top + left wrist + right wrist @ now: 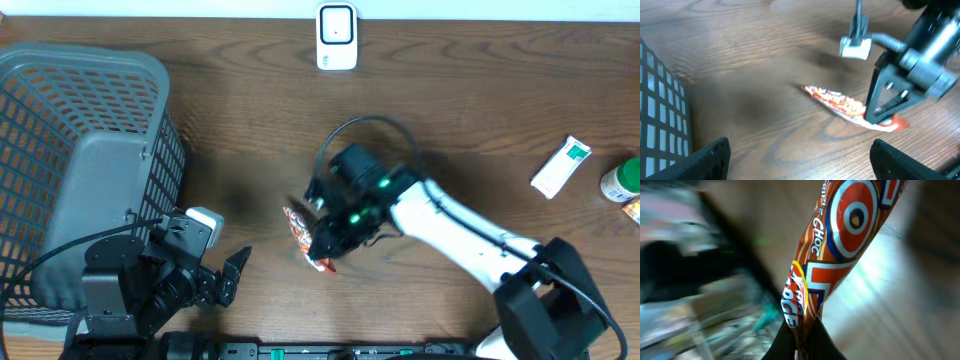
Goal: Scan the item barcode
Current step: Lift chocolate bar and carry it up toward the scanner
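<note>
The item is a long orange and red chocolate wrapper point(299, 230) near the table's middle. My right gripper point(322, 258) is shut on its near end. From the right wrist the wrapper point(850, 240) runs up and away from the pinching gripper point(805, 340). The left wrist view shows the same wrapper point(837, 102) low over the wood, with the right gripper's fingers point(880, 107) clamped on its right end. No barcode shows on it. A white scanner point(337, 37) stands at the back edge. My left gripper point(222, 283) hangs open and empty at the front left, beside the basket.
A grey mesh basket point(90, 90) fills the left side, its wall also at the left wrist view's edge point(660, 110). A white and green box point(561, 166) and a green-lidded bottle point(622, 180) lie at the far right.
</note>
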`<state>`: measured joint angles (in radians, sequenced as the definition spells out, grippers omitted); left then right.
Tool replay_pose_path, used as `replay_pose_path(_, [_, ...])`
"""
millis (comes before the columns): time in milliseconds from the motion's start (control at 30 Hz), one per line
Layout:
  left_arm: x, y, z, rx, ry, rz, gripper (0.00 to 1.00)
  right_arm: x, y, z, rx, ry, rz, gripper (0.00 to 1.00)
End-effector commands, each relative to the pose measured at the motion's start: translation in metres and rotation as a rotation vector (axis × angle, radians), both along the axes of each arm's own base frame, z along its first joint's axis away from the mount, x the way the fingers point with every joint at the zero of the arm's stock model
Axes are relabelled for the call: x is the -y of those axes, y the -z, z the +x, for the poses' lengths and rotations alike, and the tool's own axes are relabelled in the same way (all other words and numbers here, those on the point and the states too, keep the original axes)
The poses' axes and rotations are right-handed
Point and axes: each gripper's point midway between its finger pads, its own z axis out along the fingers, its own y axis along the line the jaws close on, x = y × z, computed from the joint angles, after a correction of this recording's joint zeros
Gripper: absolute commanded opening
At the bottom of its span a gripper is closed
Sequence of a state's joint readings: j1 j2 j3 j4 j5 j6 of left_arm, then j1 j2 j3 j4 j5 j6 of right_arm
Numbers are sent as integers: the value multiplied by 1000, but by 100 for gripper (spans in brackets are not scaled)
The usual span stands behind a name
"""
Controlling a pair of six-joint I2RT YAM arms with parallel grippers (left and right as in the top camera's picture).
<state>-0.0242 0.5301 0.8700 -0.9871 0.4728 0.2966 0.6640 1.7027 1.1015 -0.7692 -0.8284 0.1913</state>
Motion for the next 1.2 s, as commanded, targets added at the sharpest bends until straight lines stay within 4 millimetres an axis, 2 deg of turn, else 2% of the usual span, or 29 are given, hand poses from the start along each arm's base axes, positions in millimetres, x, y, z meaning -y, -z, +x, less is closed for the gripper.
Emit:
replay_pose_path(0, [2,-1,-1,8,20,3,87,-5,-74,-6,-143,-83,475,1])
replay_pose_path(167, [2,-1,-1,8,20,3,87,10,-112,14,-124,-76,736,1])
replay_pose_path(467, [2,0,-1,7,20,3,87,32,-113,48,-61,23,751,1])
replay_pose_path(733, [2,0,-1,7,20,3,87,52,-114,73,-149,154,710,1])
replay_pose_path(1067, [2,0,-1,7,20,3,87,70,-114,89,-141,225,710,1])
replay_pose_path(1167, [2,0,-1,7,20,3,87,70,-113,89,-56,193,732,1])
